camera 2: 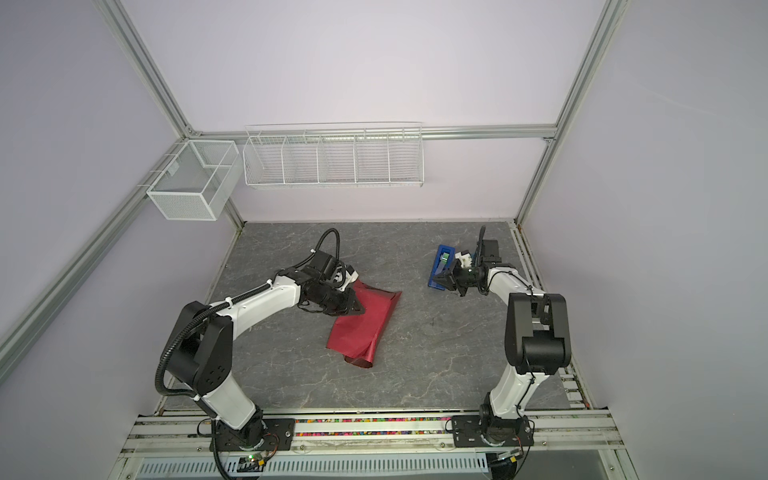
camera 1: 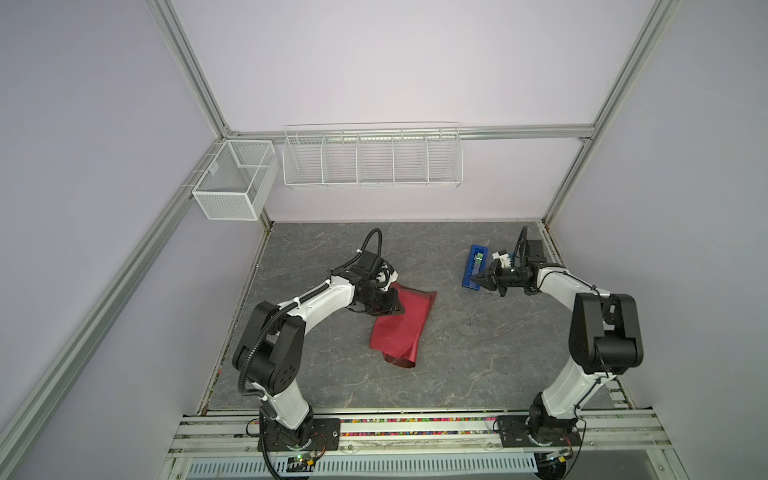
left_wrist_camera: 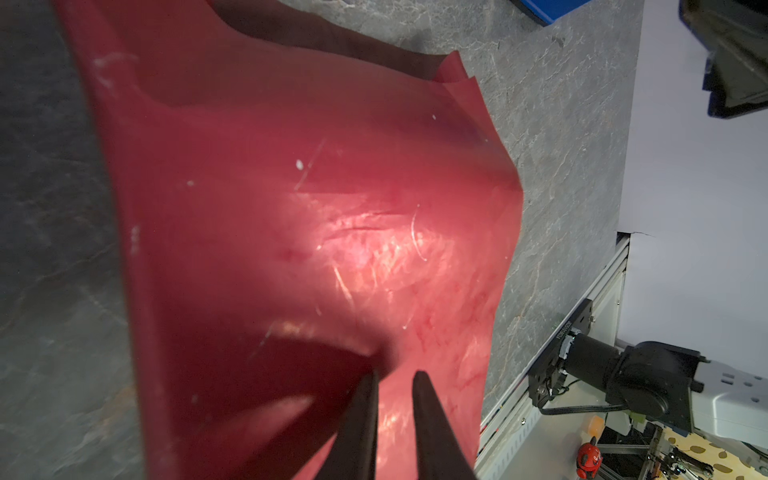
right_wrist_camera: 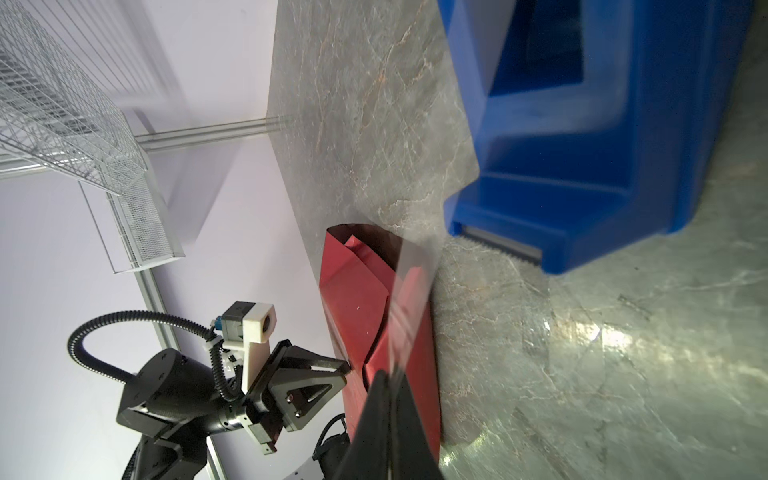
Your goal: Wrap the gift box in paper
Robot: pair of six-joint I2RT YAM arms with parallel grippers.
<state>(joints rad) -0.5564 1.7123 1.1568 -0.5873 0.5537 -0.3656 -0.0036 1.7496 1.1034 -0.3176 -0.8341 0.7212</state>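
Grey veined table [camera 1: 457,365] under lilac walls carries the paper [camera 1: 405,322], folded over into a humped red bundle. The gift box shows nowhere, and I judge it lies beneath that hump. My left jaws, narrowly parted and pinching nothing I can see, press their tips on the paper's far end to pin the fold. My right jaws, well apart from the paper beside the tape dispenser [camera 1: 473,268], are clenched on clear tape [right_wrist_camera: 417,257] already cut free. Taping the seam is the step in hand, I think. Next I must carry the strip to the paper without the fold springing up.
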